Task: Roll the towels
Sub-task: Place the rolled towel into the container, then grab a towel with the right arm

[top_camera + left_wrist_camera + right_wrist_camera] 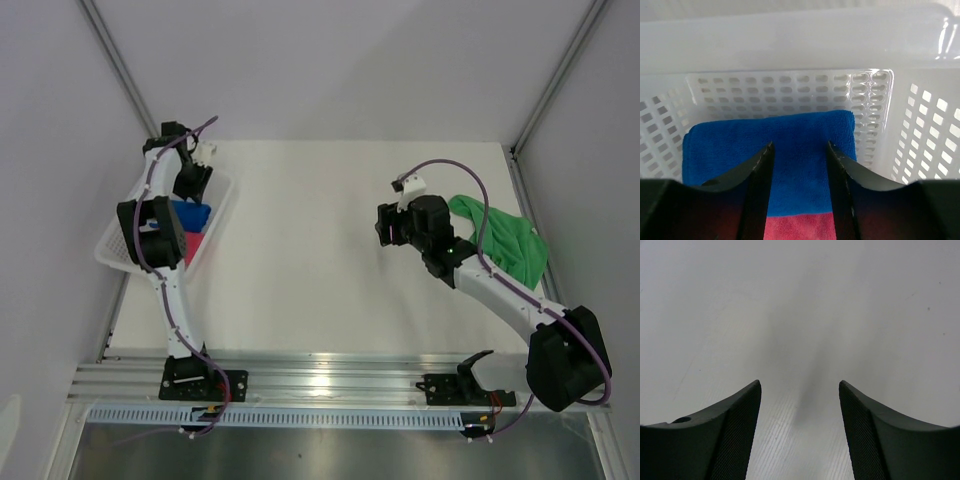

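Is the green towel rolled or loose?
Loose. The green towel lies crumpled and spread on the table, not in a roll; the right arm hides part of it.

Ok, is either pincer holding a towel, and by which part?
Neither. The left pincer is open above the blue towel in the basket; the right pincer is open over the table.

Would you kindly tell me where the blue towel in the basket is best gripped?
Likely from straight above, pinching up its middle: the blue towel lies rolled up, its edges tucked close to the basket walls and the pink towel.
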Motion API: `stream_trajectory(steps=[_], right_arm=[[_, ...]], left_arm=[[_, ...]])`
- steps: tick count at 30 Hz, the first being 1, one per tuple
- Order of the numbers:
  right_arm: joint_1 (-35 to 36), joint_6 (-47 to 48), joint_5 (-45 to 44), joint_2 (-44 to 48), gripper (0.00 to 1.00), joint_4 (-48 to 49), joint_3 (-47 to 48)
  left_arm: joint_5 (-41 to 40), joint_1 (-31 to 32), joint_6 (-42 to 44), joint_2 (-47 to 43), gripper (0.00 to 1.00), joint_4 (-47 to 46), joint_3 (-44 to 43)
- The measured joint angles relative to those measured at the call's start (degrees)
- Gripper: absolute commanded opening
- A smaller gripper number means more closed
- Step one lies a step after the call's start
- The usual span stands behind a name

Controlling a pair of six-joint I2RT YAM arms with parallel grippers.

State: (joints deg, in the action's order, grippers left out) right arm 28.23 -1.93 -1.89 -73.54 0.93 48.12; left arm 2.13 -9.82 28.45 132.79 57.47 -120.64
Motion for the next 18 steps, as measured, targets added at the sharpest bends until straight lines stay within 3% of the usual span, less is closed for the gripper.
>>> stream_trajectory(steps=[8,12,18], right_arm=[[-4.02,-2.45,-6.21,-2.38,0.68,-8.44,8.44],[-5.38,-3.02,-7.76,-2.43,0.67,-9.46,8.85],[-5.33,-4.15,-7.26,-2.43,0.67,-9.03,6.56]], left_arm=[[-3.06,0.28,-2.67,-7.26,0.51,-2.27,-0.24],[-1.44,1.49,-4.07,-14.34,0.44,-1.20,-0.31],[6.91,10.40,-4.52,-24.98,0.36,2.56,7.23]])
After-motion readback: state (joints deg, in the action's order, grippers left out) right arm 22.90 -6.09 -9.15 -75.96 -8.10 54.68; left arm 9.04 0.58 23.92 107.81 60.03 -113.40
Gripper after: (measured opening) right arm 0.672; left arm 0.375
